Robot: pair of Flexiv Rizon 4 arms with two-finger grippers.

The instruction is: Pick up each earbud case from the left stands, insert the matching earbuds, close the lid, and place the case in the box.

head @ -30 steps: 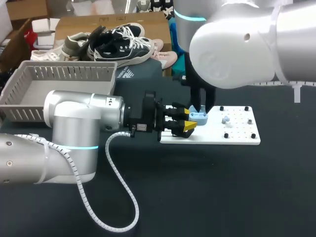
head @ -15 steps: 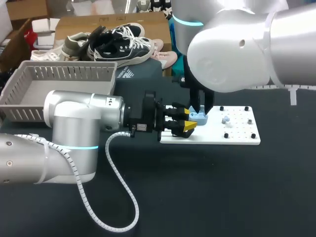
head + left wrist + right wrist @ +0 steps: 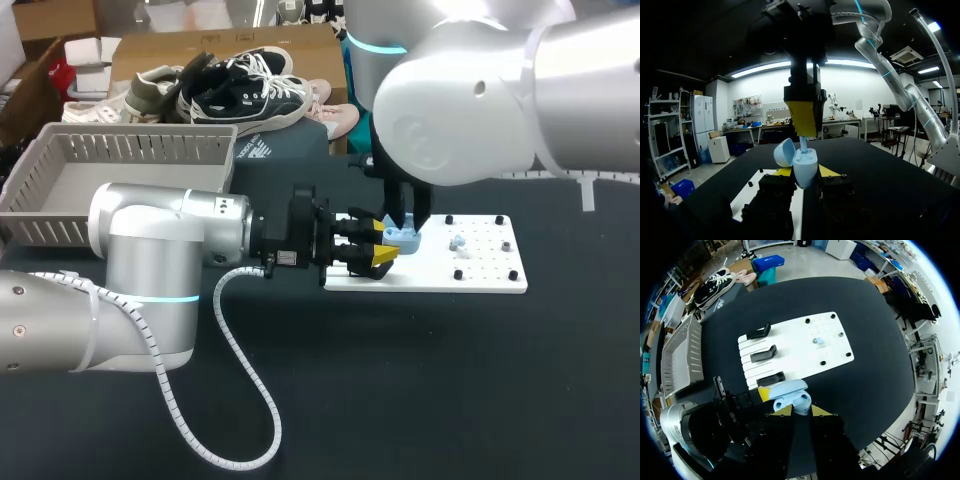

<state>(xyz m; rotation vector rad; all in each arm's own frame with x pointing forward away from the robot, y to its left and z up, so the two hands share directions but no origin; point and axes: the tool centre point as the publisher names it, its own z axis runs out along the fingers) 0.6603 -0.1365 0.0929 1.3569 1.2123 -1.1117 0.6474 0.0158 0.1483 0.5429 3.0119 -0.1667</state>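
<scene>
Between the left hand's (image 3: 806,172) yellow fingertips sits the light blue earbud case (image 3: 805,165), clamped from both sides, its lid (image 3: 785,152) tipped open. Directly over it hangs the right hand (image 3: 801,411), fingers drawn close on a pale blue earbud (image 3: 803,144) whose stem reaches into the case's mouth. Just beyond both hands lies a white board (image 3: 805,347) with three black stands (image 3: 764,354) in a row on its side nearer the left hand, and a second earbud (image 3: 818,341) among small black pegs farther out. Everything rests on a black worktop (image 3: 420,380). Well behind the left hand, beside its arm, stands a grey slatted basket (image 3: 120,150).
</scene>
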